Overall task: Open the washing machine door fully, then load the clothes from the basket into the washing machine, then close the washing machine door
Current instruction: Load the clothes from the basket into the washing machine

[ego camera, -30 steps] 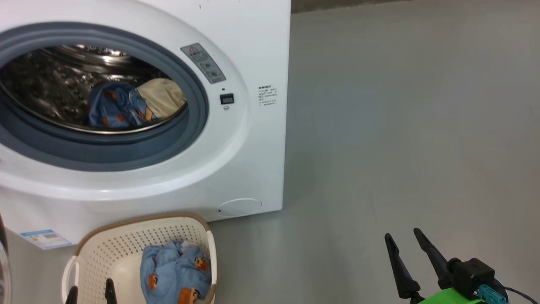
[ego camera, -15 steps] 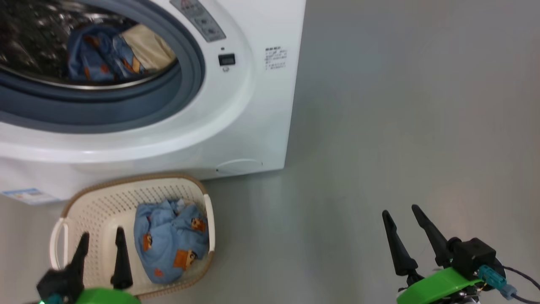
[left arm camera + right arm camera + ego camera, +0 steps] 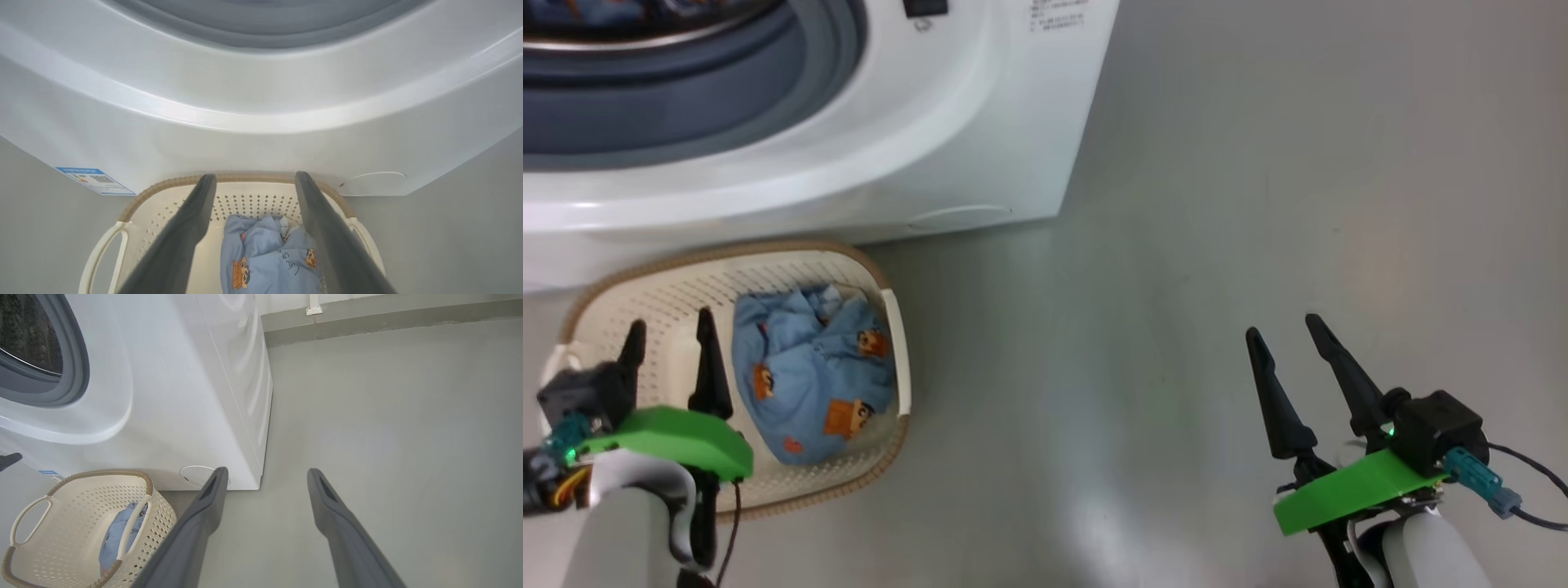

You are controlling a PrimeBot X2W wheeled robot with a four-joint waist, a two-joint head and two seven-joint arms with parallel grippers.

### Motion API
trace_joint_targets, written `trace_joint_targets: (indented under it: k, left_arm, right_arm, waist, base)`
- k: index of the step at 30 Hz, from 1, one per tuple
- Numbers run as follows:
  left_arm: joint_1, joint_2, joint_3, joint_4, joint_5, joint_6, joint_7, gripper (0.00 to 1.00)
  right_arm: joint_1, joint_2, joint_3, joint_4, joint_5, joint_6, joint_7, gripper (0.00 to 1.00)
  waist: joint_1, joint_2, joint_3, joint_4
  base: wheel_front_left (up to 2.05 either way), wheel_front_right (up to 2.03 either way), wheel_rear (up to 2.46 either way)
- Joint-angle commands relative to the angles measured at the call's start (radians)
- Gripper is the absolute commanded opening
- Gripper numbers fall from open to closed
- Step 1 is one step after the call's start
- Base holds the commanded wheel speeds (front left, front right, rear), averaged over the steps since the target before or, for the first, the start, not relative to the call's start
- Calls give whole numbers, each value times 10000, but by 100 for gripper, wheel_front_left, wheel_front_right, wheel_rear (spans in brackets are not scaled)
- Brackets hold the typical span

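While the left claw [image 3: 668, 322] is hanging wide open and empty over the basket [image 3: 727, 249], its fingers [image 3: 707, 359] are pointing toward the washing machine [image 3: 947, 122], just left of the blue cartoon-print clothes [image 3: 809, 384] lying in the basket. The right claw [image 3: 1282, 327] is also gaping wide, holding nothing, above bare floor [image 3: 1217, 204] well to the right. A blue label [image 3: 96, 180] is showing low on the machine, its print too small to read.

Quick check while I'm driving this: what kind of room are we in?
Probably a laundry area: a white front-loading washing machine stands on a bare grey floor, with a basket holding printed blue clothes right in front of it.
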Motion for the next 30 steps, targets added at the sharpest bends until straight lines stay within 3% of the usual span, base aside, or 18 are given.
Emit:
trace_joint_targets:
  k: [1, 13, 30]
  left_arm:
    - [-117, 373, 272, -36, 6, -75, -65, 100]
    - [-2233, 1214, 111, 3691, -316, -578, 80, 100]
    - [-3882, 1923, -690, 5851, -415, -854, 970, 100]
  right_arm:
    - [-55, 55, 258, -250, -88, 16, -116, 100]
    - [-580, 115, 350, -429, 50, 16, -117, 100]
    - [-860, 119, 500, -564, 481, 16, -118, 100]
  waist:
    - [0, 0, 873, -353]
    - [0, 0, 2272, -867]
    - [0, 0, 3455, -1177]
  base:
    - [0, 0, 0]
    - [0, 0, 0]
    - [0, 0, 0]
